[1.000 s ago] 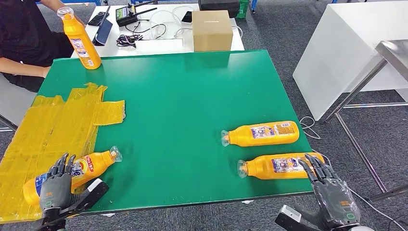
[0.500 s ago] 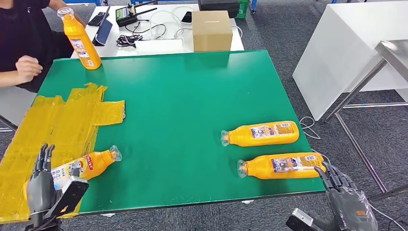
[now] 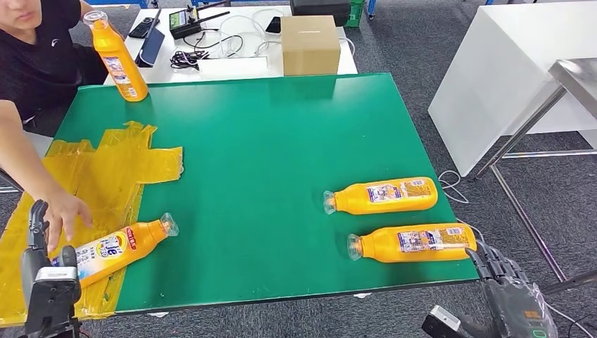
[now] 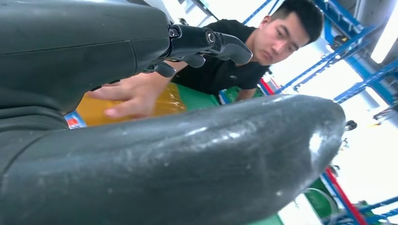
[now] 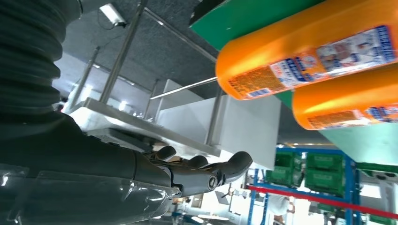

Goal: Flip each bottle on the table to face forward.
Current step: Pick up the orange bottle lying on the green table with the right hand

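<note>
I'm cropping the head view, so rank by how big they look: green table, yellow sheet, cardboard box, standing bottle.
1. Green table
2. Yellow sheet
3. Cardboard box
4. Standing bottle

Box and bottle sit farther from the camera, so they may look smaller than they are.

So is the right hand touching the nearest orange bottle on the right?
Apart. The head view shows the right hand below the table edge, its fingers just short of the nearest orange bottle; the right wrist view shows open space between them.

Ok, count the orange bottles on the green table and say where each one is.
4. One stands upright at the far left corner; one lies near-left on the yellow tape; two lie side by side near-right.
</note>
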